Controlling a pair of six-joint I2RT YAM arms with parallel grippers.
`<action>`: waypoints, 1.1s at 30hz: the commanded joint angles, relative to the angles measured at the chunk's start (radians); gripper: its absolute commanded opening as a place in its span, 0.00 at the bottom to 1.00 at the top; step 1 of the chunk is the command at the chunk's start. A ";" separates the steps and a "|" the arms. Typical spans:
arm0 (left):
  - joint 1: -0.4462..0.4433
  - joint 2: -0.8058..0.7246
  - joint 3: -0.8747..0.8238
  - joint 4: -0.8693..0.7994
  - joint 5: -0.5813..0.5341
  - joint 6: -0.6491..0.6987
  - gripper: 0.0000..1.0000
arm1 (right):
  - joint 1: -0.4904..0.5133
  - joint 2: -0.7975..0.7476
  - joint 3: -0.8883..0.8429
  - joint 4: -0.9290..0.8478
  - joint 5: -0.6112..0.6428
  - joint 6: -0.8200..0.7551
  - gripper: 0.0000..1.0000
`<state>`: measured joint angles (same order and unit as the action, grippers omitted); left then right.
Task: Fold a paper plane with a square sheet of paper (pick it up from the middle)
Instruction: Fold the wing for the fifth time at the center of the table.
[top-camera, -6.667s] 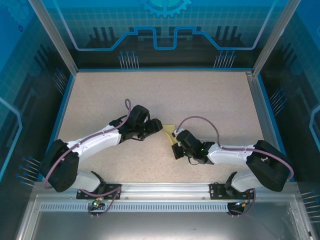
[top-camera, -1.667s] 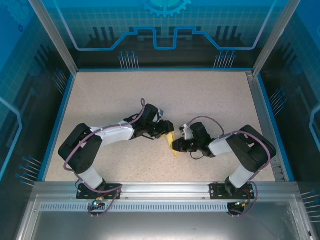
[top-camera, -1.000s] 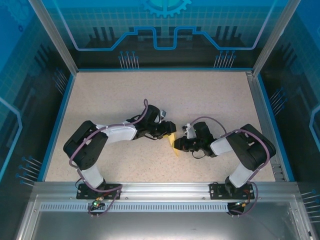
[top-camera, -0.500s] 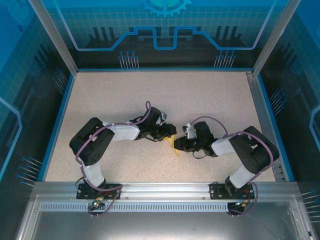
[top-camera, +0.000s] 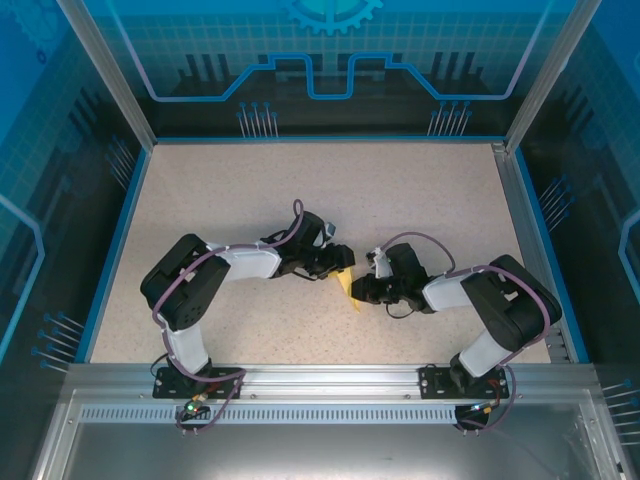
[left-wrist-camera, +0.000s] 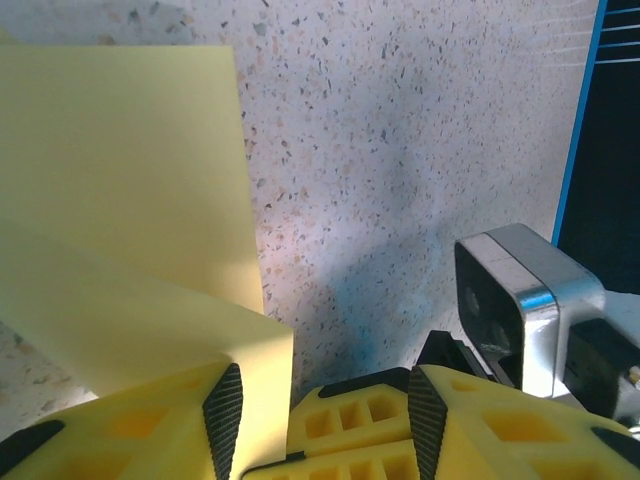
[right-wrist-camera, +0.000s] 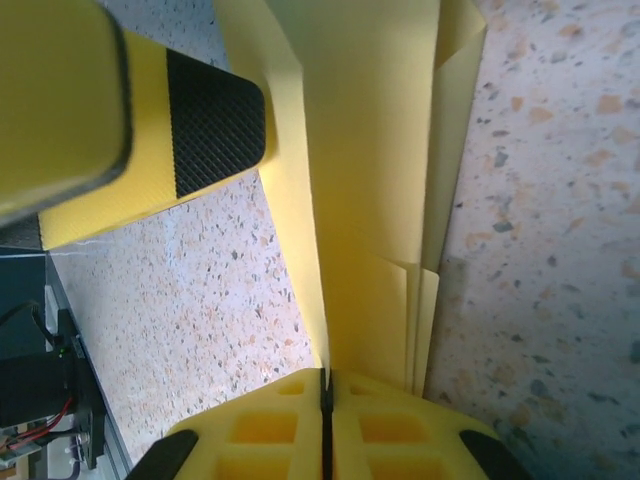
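Observation:
The square sheet of paper (top-camera: 348, 288) is yellow and folded into several layers. From above it looks like a narrow wedge at the table's middle. My right gripper (top-camera: 360, 290) comes at it from the right. In the right wrist view its jaws (right-wrist-camera: 323, 375) are shut on one layer of the paper (right-wrist-camera: 370, 150). My left gripper (top-camera: 340, 262) comes from the left and stands open (left-wrist-camera: 322, 372). A paper flap (left-wrist-camera: 120, 180) lies against its left pad (left-wrist-camera: 222, 405). The right gripper's fingers (left-wrist-camera: 350, 425) show through the gap between the left gripper's pads. One left finger (right-wrist-camera: 200, 110) shows beside the paper.
The speckled table (top-camera: 250, 190) has a blue rim and aluminium posts (top-camera: 105, 70) at its corners. A metal rail (top-camera: 320, 378) carrying both arm bases runs along the near edge. The right wrist camera (left-wrist-camera: 520, 290) sits close to my left gripper.
Since the earliest frame both arms have folded in and the paper has gone from a wider patch to a narrow wedge. Over the last second nothing visibly shifts except the left arm's elbow, slightly.

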<state>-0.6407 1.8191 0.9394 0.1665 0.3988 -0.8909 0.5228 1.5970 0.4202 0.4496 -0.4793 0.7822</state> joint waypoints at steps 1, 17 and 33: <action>-0.007 0.005 0.027 -0.006 -0.001 0.033 0.54 | -0.010 0.020 -0.024 0.021 0.006 0.042 0.07; -0.020 -0.028 -0.021 0.080 0.044 0.043 0.62 | -0.049 0.029 -0.023 0.159 -0.139 0.136 0.07; -0.021 0.061 0.045 0.069 0.020 0.075 0.62 | -0.050 -0.009 -0.032 0.094 -0.095 0.113 0.16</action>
<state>-0.6575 1.8515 0.9504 0.2451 0.4171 -0.8543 0.4896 1.6192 0.3855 0.5762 -0.5831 0.9012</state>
